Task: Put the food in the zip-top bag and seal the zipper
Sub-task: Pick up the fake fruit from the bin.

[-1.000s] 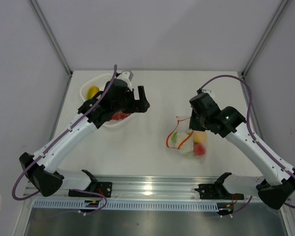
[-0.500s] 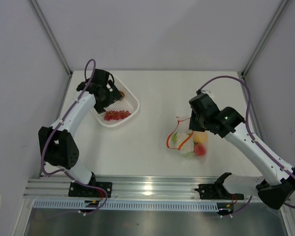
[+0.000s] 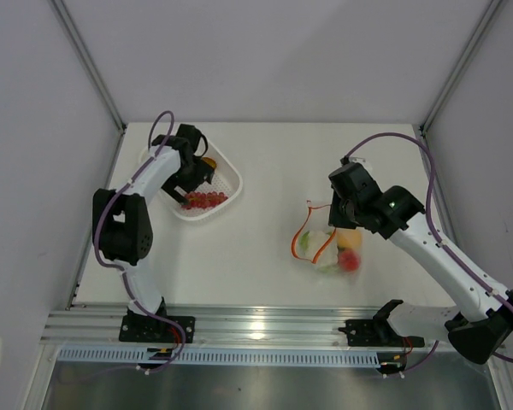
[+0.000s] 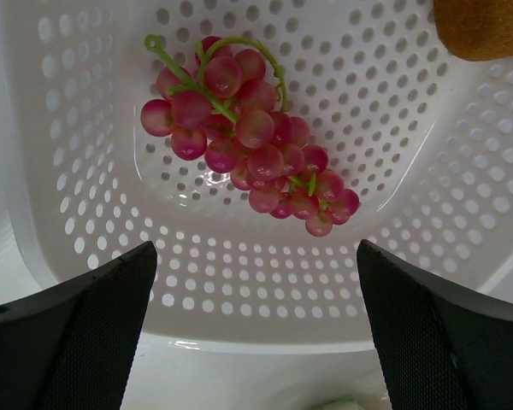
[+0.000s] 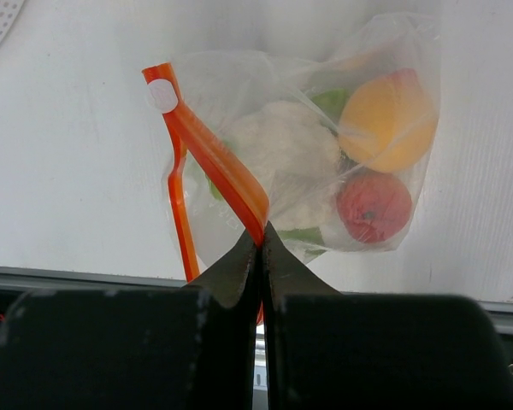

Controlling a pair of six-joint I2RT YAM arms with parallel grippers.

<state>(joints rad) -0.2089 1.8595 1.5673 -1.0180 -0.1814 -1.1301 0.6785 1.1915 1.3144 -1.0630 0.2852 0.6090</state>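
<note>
1. The zip-top bag [image 5: 325,171] lies on the bench [image 3: 265,154] right of centre, unmoved over the last second; an orange piece [image 5: 385,120], a red piece [image 5: 374,207] and a white-and-green piece [image 5: 291,149] sit inside; its zipper [image 5: 209,158] is unsealed
2. The right pincer [image 5: 261,248] stays clamped tight on the zipper, holding the mouth
3. The left pincer [image 4: 252,282] has swung back over the white mesh basket [image 4: 239,299], spread wide and empty, above the red grape cluster [image 4: 248,149]; a brown piece [image 4: 483,26] lies near it; the grapes look like the next pick

Brown piece [image 4: 483,26] partly beyond frame edge
</note>
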